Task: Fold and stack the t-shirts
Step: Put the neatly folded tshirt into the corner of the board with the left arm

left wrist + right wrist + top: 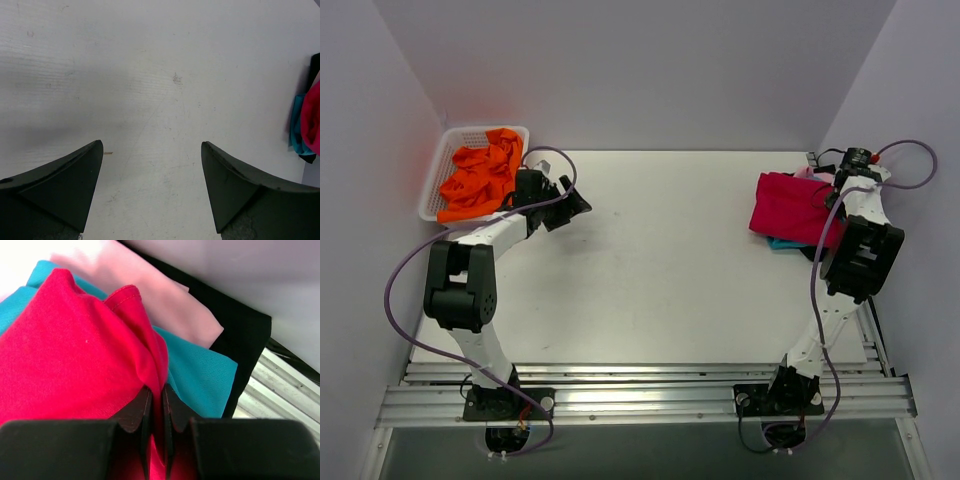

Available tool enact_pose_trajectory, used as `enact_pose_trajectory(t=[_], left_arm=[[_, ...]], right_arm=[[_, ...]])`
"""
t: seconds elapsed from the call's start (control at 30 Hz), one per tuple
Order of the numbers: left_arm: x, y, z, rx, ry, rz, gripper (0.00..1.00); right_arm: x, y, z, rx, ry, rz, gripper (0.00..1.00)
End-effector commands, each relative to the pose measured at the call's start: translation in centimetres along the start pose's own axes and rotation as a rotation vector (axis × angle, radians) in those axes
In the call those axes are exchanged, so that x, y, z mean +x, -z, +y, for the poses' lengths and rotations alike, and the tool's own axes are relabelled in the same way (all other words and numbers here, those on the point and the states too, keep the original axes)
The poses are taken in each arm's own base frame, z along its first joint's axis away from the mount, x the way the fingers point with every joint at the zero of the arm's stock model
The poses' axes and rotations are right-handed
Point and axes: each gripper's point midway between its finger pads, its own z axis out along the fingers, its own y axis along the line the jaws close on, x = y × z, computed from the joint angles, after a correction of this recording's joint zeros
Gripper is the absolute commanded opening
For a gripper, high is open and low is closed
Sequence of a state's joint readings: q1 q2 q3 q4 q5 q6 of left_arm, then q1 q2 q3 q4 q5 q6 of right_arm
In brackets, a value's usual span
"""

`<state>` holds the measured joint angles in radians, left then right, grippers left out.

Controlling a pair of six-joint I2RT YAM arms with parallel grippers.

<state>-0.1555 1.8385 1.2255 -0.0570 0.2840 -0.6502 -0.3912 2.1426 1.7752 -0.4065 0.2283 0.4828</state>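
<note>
- The red shirt [65,365] lies on top of a pile at the far right of the counter [670,270], close to the right wall.
- Under it sit a teal shirt [200,375], a pink shirt [150,295] and, lowest and furthest out, a black shirt [245,335]. Each shows as an edge peeking past the one above.
- The right end effector [156,405] is pinched nearly closed on a raised fold of the red shirt, with cloth squeezed between its fingers.
- The orange shirt [478,178] is bunched and unfolded inside the basket [438,170] at the far left corner, well apart from the pile.
- The left end effector [152,185] hangs just beside the basket with its fingers spread wide and nothing between them, over bare counter.
- The step in hand looks like settling the red shirt onto the stack, though the pinched fold leaves it rumpled rather than flat.
- The next move probably calls for letting go of that fold so it drops flat without dragging the layers below.
- After that, the left arm would need to reach into the basket for the orange shirt.
</note>
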Motion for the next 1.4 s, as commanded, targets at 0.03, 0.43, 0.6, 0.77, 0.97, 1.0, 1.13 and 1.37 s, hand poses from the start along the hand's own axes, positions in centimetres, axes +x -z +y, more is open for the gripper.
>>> enact_pose_trajectory(t=[0.03, 0.43, 0.6, 0.77, 0.97, 1.0, 1.13, 1.37], left_arm=[[-1.8, 1.3, -1.6, 0.040, -0.045, -0.071, 0.88], [-1.8, 1.7, -1.8, 0.045, -0.053, -0.075, 0.88], [-1.9, 1.9, -1.7, 0.040, -0.058, -0.082, 0.88], [-2.0, 2.0, -1.9, 0.043, -0.063, -0.085, 0.88], [-2.5, 2.7, -2.2, 0.045, -0.071, -0.105, 0.88], [-2.6, 2.8, -2.3, 0.045, -0.072, -0.110, 0.88], [-2.9, 3.8, -2.5, 0.031, -0.075, -0.131, 0.88], [-3.1, 8.1, -4.0, -0.013, -0.089, -0.203, 0.88]], right_arm=[[0.6, -3.1, -3.2, 0.139, -0.041, 0.005, 0.00], [-1.2, -0.8, -3.1, 0.117, -0.084, -0.059, 1.00], [-3.7, 3.5, -2.7, 0.107, -0.110, -0.165, 1.00], [-6.4, 10.5, -2.3, 0.080, -0.133, -0.296, 1.00], [-8.0, 18.7, -3.1, 0.033, -0.164, -0.422, 1.00], [-7.4, 19.5, -3.0, 0.026, -0.152, -0.424, 1.00], [-4.7, 24.3, -2.4, -0.055, -0.119, -0.463, 1.00], [4.1, 32.4, 0.1, -0.309, -0.029, -0.511, 1.00]])
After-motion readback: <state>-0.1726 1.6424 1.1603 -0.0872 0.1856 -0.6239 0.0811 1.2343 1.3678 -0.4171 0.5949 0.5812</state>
